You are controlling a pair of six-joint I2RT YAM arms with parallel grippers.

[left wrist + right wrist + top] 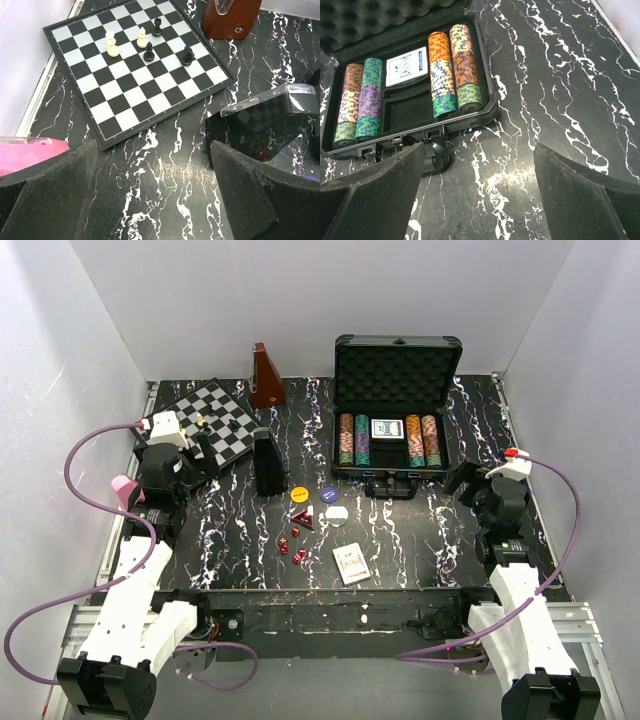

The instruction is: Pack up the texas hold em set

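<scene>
Jaws on both arms stand fully apart and grip nothing. The left gripper (152,167) hovers over bare table beside the chessboard (135,65); the right gripper (480,167) hovers just off the near edge of the case (397,370). That case lies open at the back right, lid upright so the tray can be loaded. The chip rows (353,438) and one card deck (386,429) sit inside (the slot below the deck looks vacant, though shadowed). Outstanding on the table: second deck (351,563), red dice (298,535), yellow button (299,494), blue button (329,494), white button (337,513).
</scene>
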